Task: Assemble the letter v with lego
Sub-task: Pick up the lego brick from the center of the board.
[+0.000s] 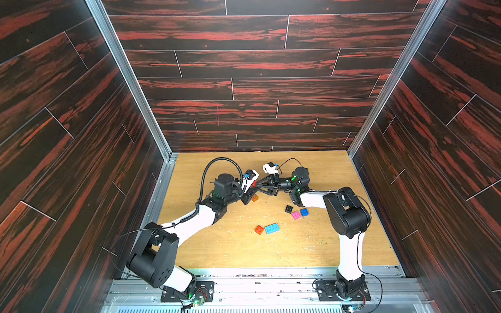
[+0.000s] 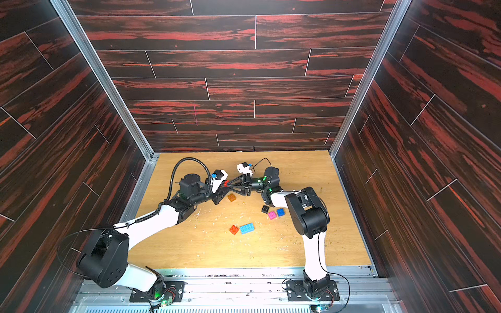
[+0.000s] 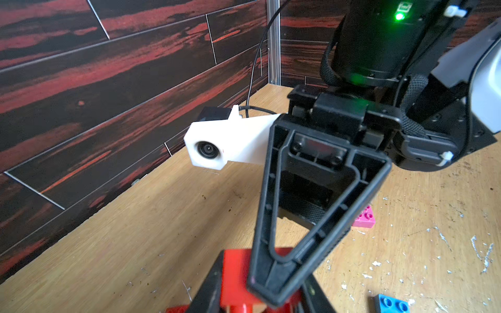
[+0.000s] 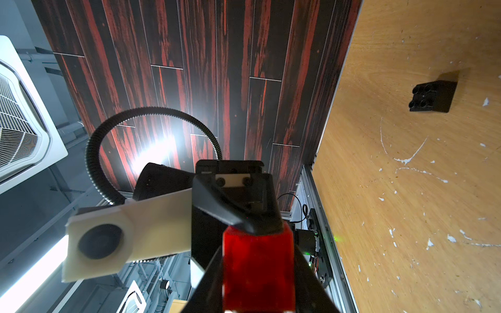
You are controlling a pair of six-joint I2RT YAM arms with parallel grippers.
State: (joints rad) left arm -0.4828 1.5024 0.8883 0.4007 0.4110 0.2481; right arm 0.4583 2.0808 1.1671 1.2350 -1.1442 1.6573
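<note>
A red lego brick [image 1: 254, 184] hangs above the table's middle, held from both sides. My left gripper [image 1: 250, 189] is shut on it; in the left wrist view the brick [image 3: 234, 273] sits between its dark jaws. My right gripper [image 1: 257, 184] is starting to let go of the same brick [image 4: 257, 265], which fills the gap between its jaws. Loose lego lies on the wooden table [image 1: 311, 252]: an orange brick [image 1: 255, 198] just below the grippers, then black [image 1: 288, 209], pink [image 1: 295, 215] and blue [image 1: 304, 212] bricks, and nearer the front a red square brick [image 1: 259, 229] beside a long light-blue brick [image 1: 272, 228].
Dark wood-patterned walls [image 1: 81, 162] enclose the table on three sides. A metal rail [image 1: 271, 287] with both arm bases runs along the front edge. White scuffs and crumbs dot the tabletop.
</note>
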